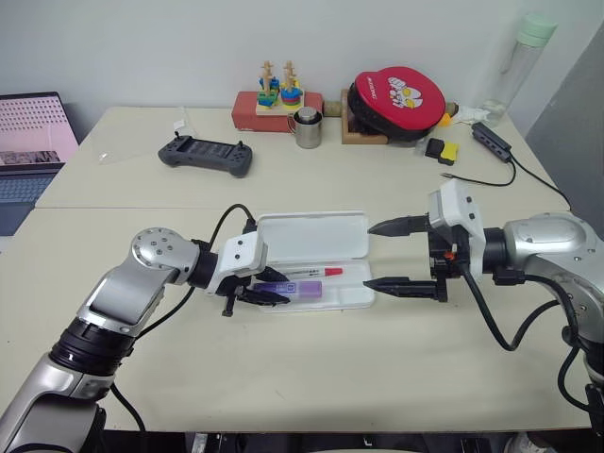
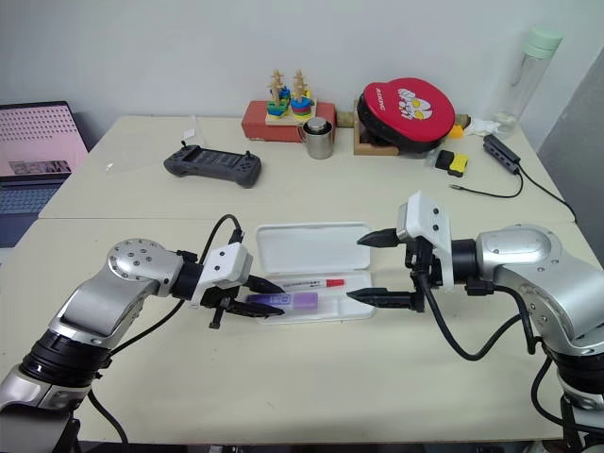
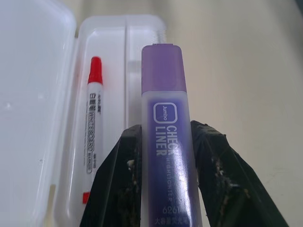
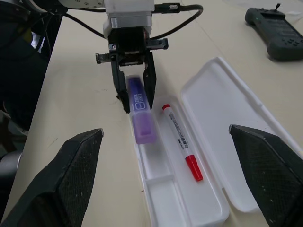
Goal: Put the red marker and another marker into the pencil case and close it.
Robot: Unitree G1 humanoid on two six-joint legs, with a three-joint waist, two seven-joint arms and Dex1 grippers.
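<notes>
The beige table point(image 1: 311, 396) carries everything, and near the middle of its front half the white pencil case point(image 1: 311, 234) lies open, its lid folded back toward the far edge and its long axis running left to right. Inside the tray the red marker point(image 1: 313, 273) already lies along that axis, cap toward the right end. The left gripper point(image 1: 269, 289) is at the case's left end, closed on the purple marker point(image 1: 300, 289), which points along the front compartment, parallel to the red one; whether it already rests on the tray floor I cannot tell. The right gripper point(image 1: 385, 255) stands wide open and empty just beside the right end of the case, one finger near the lid's corner, one near the tray's. I judge the right arm the nearer one for folding the lid forward. The table in front of the case is bare, with room to withdraw.
</notes>
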